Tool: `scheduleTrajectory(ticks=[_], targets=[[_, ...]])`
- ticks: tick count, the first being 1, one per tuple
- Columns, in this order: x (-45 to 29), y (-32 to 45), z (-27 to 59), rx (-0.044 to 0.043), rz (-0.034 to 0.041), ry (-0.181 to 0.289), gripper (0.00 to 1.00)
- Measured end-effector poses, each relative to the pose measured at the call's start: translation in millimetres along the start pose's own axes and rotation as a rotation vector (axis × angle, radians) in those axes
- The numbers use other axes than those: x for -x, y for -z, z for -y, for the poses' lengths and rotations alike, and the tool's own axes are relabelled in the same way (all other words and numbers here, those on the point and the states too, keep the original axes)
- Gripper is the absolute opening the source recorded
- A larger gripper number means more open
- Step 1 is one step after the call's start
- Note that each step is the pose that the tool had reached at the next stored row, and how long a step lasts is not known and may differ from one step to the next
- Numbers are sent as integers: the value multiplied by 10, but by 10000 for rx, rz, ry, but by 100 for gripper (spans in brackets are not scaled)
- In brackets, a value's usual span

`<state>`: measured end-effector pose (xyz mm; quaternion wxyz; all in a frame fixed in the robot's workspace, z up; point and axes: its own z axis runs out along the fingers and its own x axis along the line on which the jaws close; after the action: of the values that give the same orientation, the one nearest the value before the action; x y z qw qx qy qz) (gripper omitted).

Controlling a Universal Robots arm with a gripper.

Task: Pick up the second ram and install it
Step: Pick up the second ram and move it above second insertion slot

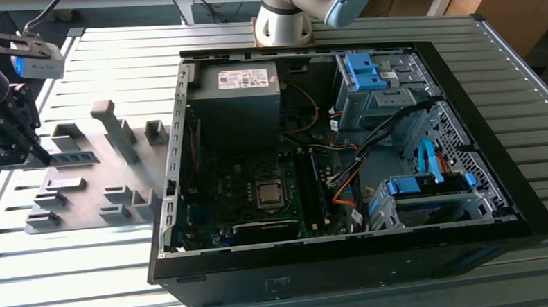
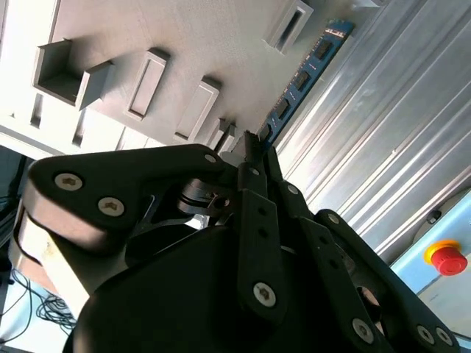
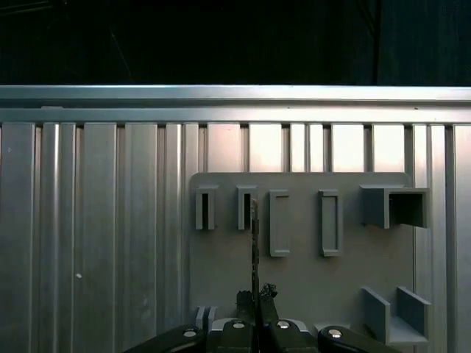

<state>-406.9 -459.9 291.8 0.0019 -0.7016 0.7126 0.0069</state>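
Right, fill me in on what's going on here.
The arm's gripper is closed on one end of the second ram, a blue stick with black chips, at the grey fixture plate. In the exterior view this is happening at the exterior view's left, beside the open computer case. The stick is not yet installed on the motherboard inside the case.

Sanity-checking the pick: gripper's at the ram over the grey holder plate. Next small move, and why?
Probably a short straight lift. In both wrist views the gripper looks closed on the second ram, which sits edge-on close to the grey holder plate. The computer case lies to the exterior view's right, so I'd clear the plate's raised blocks before travelling.
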Motion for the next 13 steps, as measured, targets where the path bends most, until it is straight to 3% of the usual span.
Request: scheduleTrajectory(ticks=[13], targets=[[1, 118, -1, -1, 1, 0, 14]])
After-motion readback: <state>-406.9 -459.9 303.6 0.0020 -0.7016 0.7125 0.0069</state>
